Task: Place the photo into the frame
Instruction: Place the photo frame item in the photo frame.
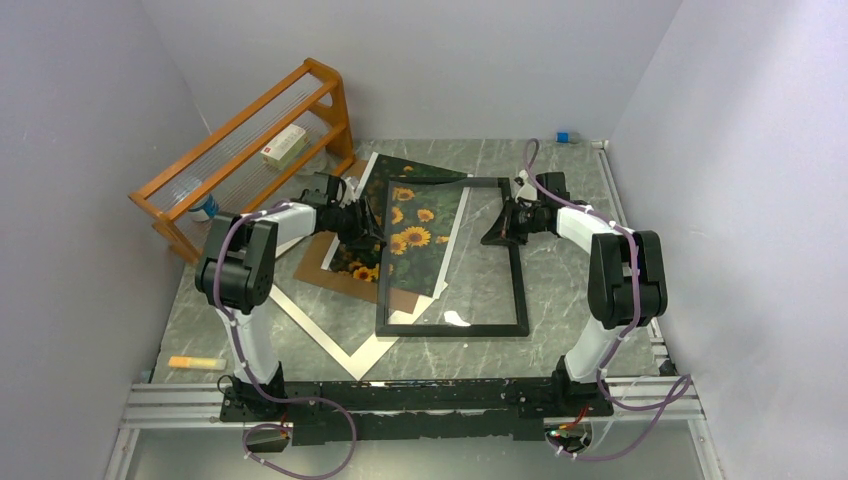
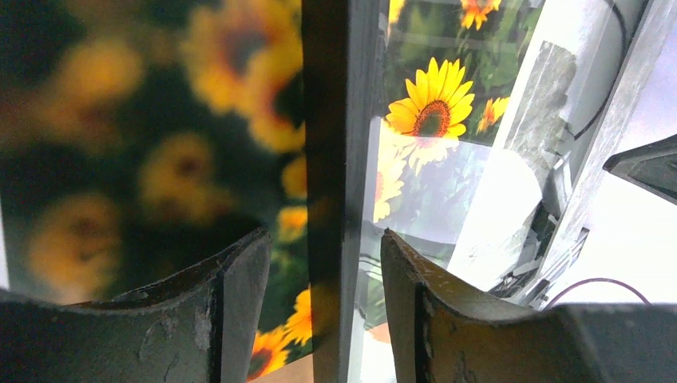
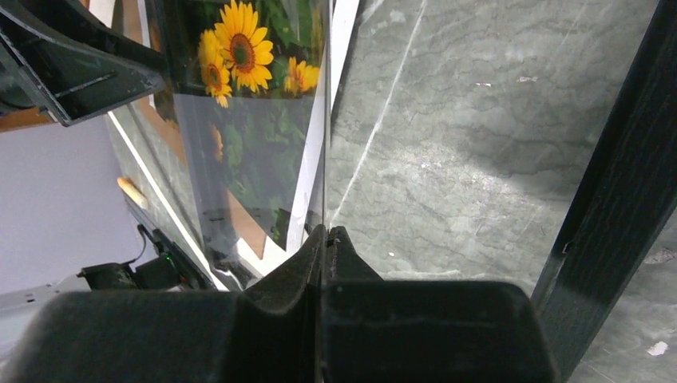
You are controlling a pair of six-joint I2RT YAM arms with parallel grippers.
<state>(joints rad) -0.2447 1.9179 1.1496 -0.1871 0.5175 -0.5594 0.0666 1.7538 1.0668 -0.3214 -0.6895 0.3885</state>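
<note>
Top external view: nearest you, an orange marker-like stick (image 1: pixel 196 362) lies on the grey marbled table (image 1: pixel 580 300) by the left base. Past it, a white rectangular mat border (image 1: pixel 335 345) lies flat, its corner tucked under a brown backing board (image 1: pixel 325 272). The large black-bordered rectangular frame (image 1: pixel 455 329) lies mid-table between your arms. The sunflower photo print on dark green (image 1: pixel 412 238) sits skewed at the frame's left half, partly inside the border, with its left side sticking out over the brown board. Your left gripper (image 1: pixel 368 238) is at the frame's left bar. In the left wrist view its fingers are spread, one on each side of the black bar (image 2: pixel 331 159), with a gap on both sides and the photo (image 2: pixel 431 112) behind, so nothing is gripped (image 2: pixel 323 239). Your right gripper (image 1: pixel 492 228) is inside the frame's far right area. In the right wrist view its fingers are pinched together (image 3: pixel 326 231) on the thin edge of a clear pane (image 3: pixel 255 175), the photo (image 3: pixel 239 48) shows through it, and the frame bar (image 3: pixel 623 199) is at right. Can't tell how far the pane is lifted. Farthest back left stands an orange wooden slatted rack (image 1: pixel 240 130) holding a small white box (image 1: pixel 283 146).
</note>
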